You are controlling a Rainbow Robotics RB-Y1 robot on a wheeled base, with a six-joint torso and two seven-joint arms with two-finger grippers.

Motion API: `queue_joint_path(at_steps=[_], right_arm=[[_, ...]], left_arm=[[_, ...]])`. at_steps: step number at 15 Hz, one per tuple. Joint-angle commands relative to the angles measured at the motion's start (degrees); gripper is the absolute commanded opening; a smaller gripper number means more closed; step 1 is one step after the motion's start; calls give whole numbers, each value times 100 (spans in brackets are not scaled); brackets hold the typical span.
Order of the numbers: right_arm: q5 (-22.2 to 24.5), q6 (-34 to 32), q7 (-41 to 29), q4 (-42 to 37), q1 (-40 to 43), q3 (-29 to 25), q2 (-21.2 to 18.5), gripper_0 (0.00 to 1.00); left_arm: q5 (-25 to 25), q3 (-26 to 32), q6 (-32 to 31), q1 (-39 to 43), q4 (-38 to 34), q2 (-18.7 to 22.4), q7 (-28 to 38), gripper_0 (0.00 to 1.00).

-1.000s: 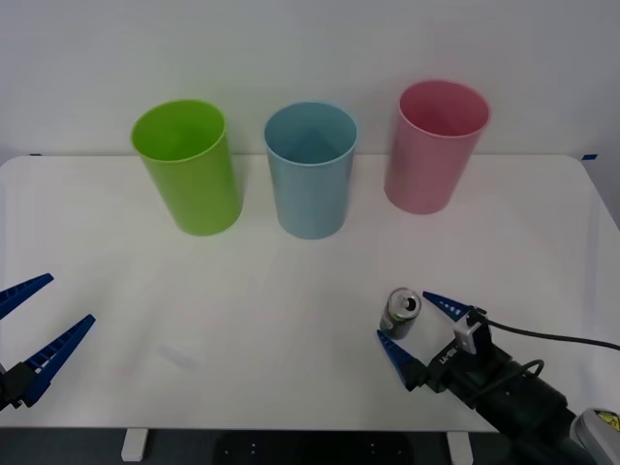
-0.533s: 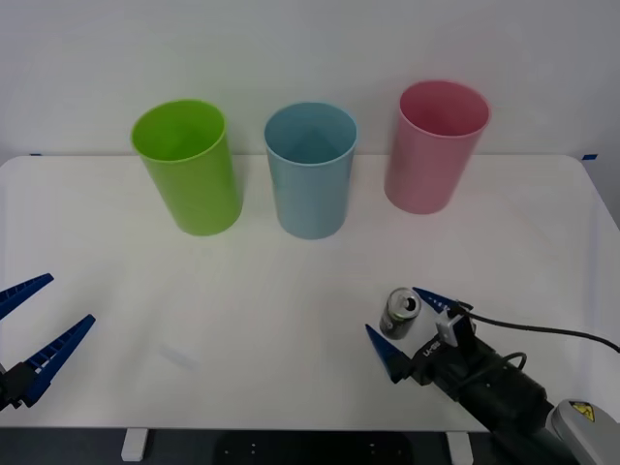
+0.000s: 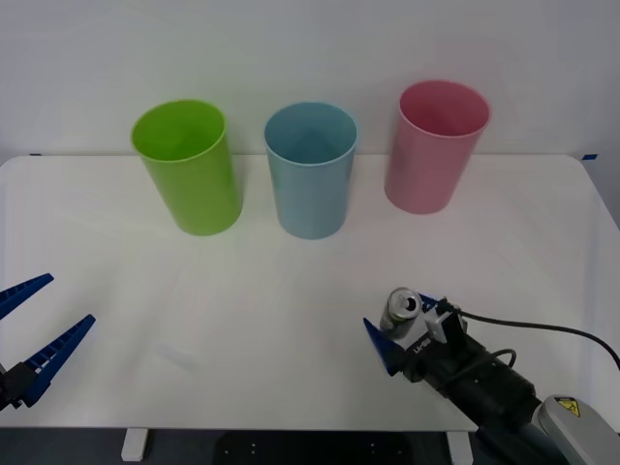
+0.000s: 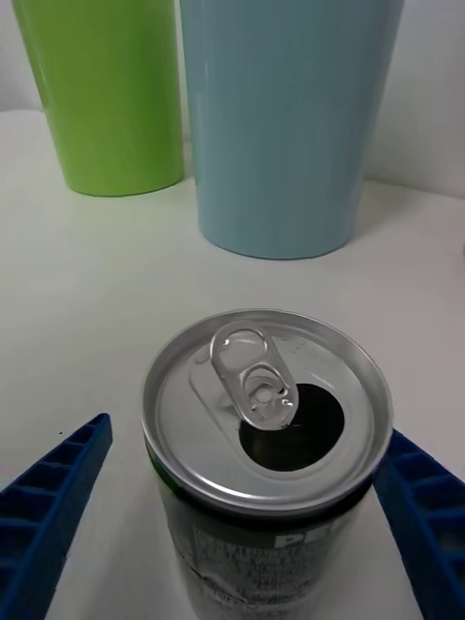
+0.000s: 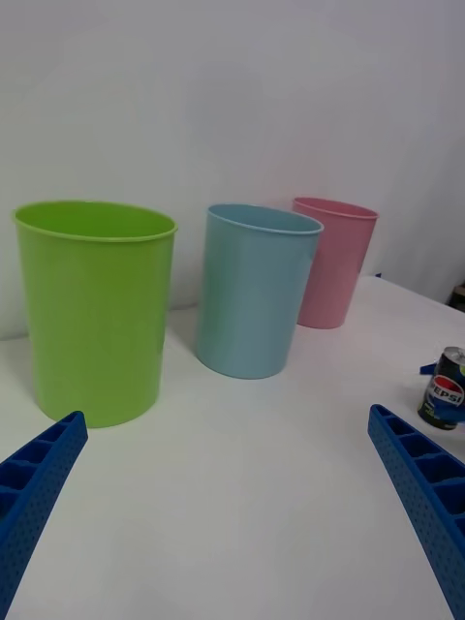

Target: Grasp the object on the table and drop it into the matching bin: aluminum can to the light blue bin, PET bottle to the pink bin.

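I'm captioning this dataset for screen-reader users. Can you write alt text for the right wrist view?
An opened can stands upright on the white table, between the two blue fingers of the right end effector, which is open around it. Behind it stand the light blue bin and a green bin.

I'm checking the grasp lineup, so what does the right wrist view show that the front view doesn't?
The right wrist view alone shows the aluminum can close up: its opened mouth, its pull-tab, and a gap between it and the left blue finger. The front view also shows the pink bin, the table's edge, and the left tool, open and idle at the near left. Both show the can between the open right tool, the light blue bin and the green bin.
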Motion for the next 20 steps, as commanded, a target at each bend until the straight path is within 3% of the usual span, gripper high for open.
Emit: queue_joint_path(at_steps=[1, 9, 14, 20], right_arm=[[0, 15, -10, -3, -16, -1, 0, 0], [-70, -2, -106, -3, -69, -1, -9, 0], [-140, -433, -291, -38, -69, -291, -18, 0], [-131, -653, -1293, -609, -69, -397, -246, 0]], left_arm=[[0, 0, 0, 0, 0, 0, 0, 100], [0, 0, 0, 0, 0, 0, 0, 100], [0, 0, 0, 0, 0, 0, 0, 100], [0, 0, 0, 0, 0, 0, 0, 100]])
